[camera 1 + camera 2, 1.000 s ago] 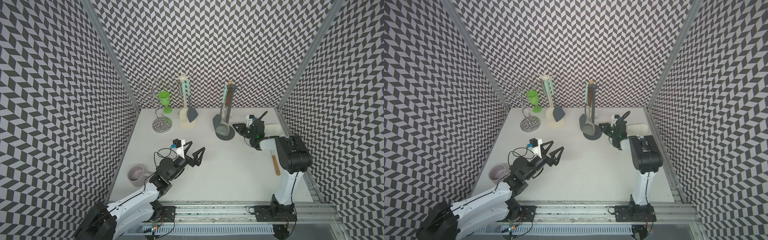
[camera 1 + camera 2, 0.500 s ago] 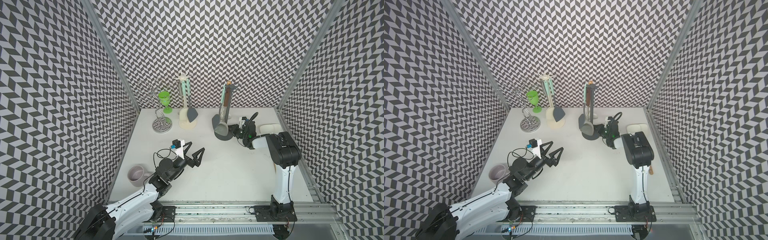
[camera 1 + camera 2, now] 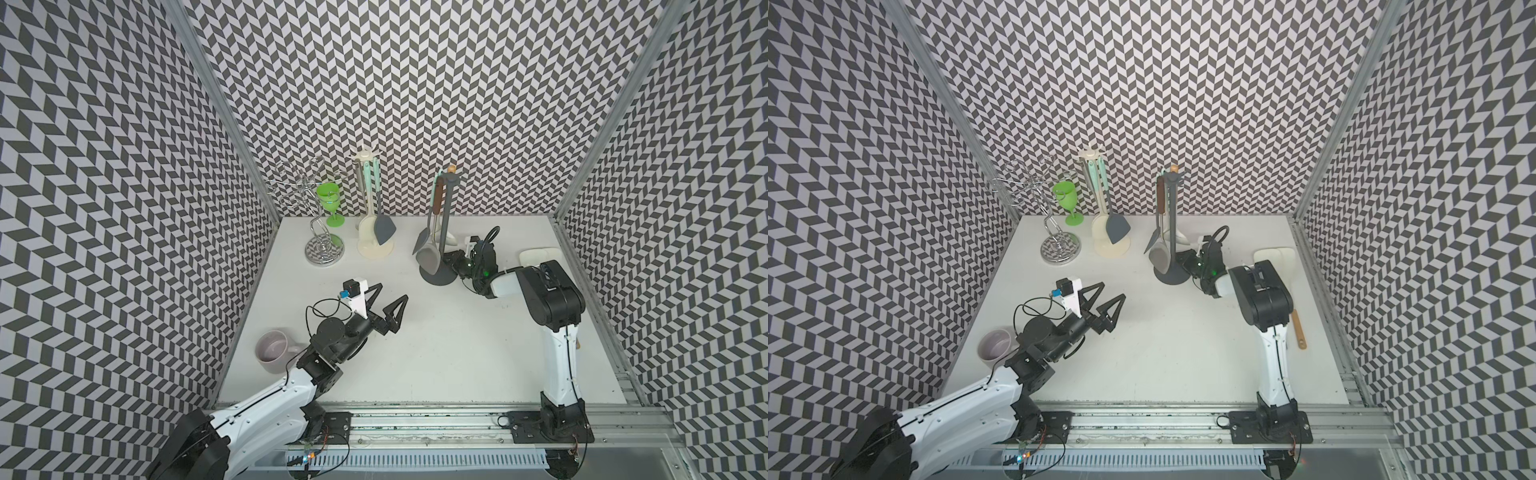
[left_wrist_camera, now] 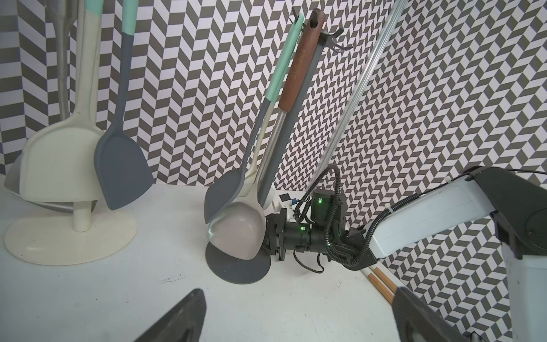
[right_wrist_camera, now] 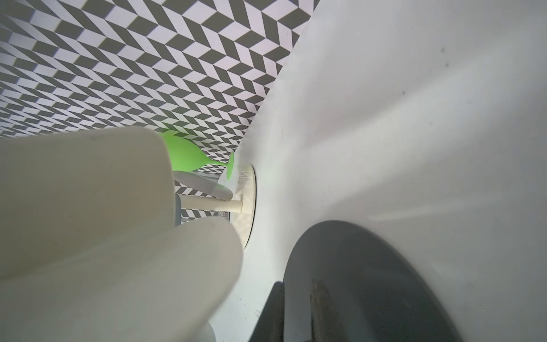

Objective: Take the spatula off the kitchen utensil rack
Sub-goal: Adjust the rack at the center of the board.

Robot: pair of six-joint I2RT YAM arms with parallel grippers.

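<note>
Orange letters on the brown wooden ladle handle [image 4: 299, 65] seem to read "SUS 304". Beside it the grey spatula with mint handle [image 4: 225, 192] hangs on the dark grey round-based rack [image 4: 236, 266]. The right gripper [image 3: 453, 262] lies low at that base, fingers hidden: I cannot tell their state. The left gripper [image 3: 392, 291] is spread wide over the bare white table [image 3: 436, 353].

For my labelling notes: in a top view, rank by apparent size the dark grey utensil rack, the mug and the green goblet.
Largest to smallest:
1. dark grey utensil rack
2. mug
3. green goblet
</note>
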